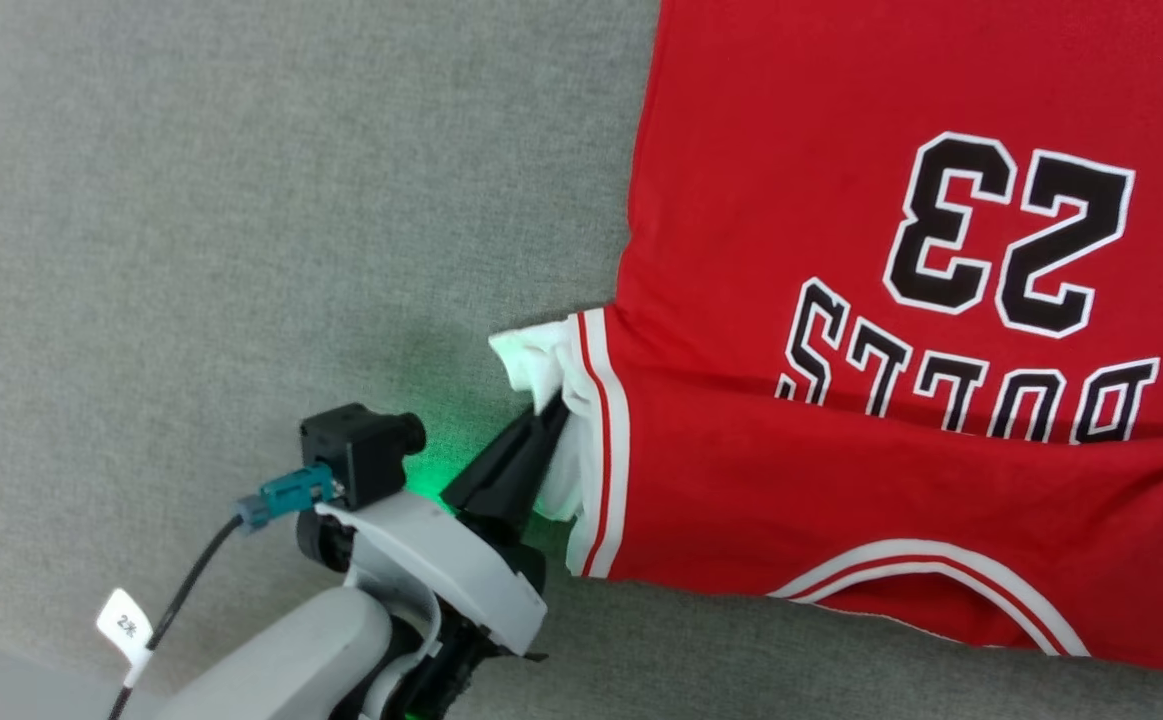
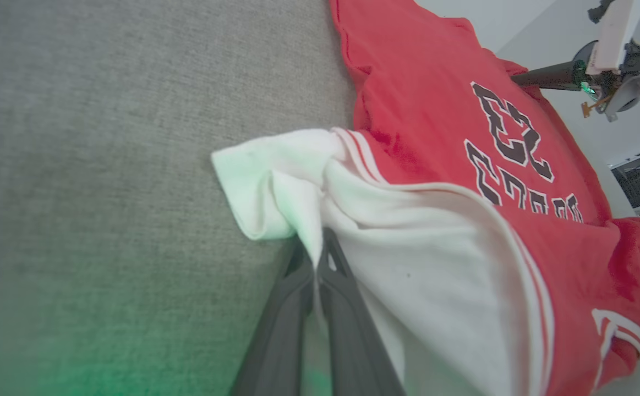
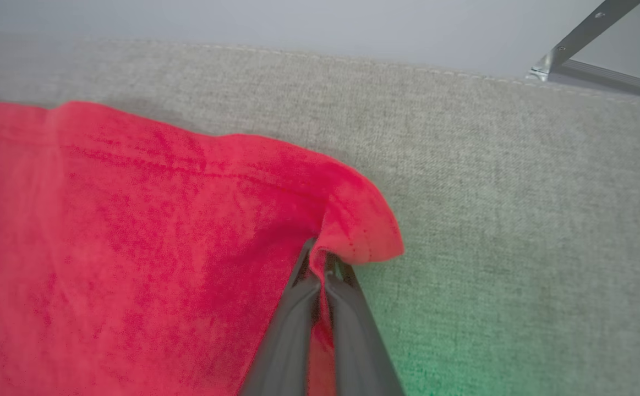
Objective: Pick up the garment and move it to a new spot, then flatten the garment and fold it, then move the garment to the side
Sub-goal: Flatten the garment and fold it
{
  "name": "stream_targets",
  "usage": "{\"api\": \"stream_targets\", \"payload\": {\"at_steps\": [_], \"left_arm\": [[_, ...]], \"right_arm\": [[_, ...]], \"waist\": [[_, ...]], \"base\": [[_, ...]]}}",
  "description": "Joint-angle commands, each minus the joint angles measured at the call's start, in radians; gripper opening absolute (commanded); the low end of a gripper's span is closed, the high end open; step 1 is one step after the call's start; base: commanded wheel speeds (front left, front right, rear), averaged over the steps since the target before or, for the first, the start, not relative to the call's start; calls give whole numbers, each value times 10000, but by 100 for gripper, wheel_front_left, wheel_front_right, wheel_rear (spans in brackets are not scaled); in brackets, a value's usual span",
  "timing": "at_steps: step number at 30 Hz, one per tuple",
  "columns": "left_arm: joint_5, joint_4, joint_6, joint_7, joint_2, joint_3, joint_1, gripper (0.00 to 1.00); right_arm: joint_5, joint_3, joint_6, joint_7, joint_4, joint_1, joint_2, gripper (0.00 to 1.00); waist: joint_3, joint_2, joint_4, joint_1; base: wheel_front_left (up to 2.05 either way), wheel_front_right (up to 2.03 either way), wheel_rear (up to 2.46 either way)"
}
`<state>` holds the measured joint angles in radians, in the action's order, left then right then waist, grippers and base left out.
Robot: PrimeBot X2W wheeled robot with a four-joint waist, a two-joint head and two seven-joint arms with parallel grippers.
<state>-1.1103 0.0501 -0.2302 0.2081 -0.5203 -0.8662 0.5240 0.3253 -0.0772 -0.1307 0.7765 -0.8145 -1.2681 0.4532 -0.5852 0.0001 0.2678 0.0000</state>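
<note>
The red garment (image 1: 841, 200) lies spread on a grey fabric surface (image 1: 241, 200), its black-and-white "23" print upside down toward me. Its white sleeve (image 1: 531, 360) sticks out at the left, bunched. My left gripper (image 1: 549, 412) is shut on that sleeve; in the left wrist view its fingers pinch a fold of the white cloth (image 2: 264, 181) at the left gripper (image 2: 316, 250). My right gripper (image 3: 322, 263) is shut on a red hem corner of the garment (image 3: 132, 220), lifting it slightly. From the left wrist, the right gripper (image 2: 518, 78) meets the garment's (image 2: 419, 82) far edge.
Grey surface extends widely to the left (image 2: 105, 165) and beyond the red corner (image 3: 518, 192), ending at a stitched edge. A metal bracket (image 3: 589, 33) stands past that edge. A dark cable with a white tag (image 1: 126, 625) hangs by my left wrist.
</note>
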Motion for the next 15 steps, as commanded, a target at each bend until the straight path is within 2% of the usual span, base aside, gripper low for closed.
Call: {"api": "stream_targets", "payload": {"at_steps": [1, 7, 15], "left_arm": [[38, -172, -156, 25, -73, 91, -147, 0], [33, -86, -244, 189, -158, 306, -245, 0], [-68, -11, -399, 128, -490, 477, -412, 0]], "right_arm": [[248, -168, 2, -8, -89, 494, -46, 0], [1540, -937, 8, -161, 988, 1622, 681, 0], [3458, -1366, 8, 435, 3724, 4345, 1919, 0]], "waist": [[266, -1, -140, 0], [981, -1, -483, 0], [1780, -1, -1096, 0]], "base": [[0, 0, 0], [0, 0, 0], [0, 0, 0]]}}
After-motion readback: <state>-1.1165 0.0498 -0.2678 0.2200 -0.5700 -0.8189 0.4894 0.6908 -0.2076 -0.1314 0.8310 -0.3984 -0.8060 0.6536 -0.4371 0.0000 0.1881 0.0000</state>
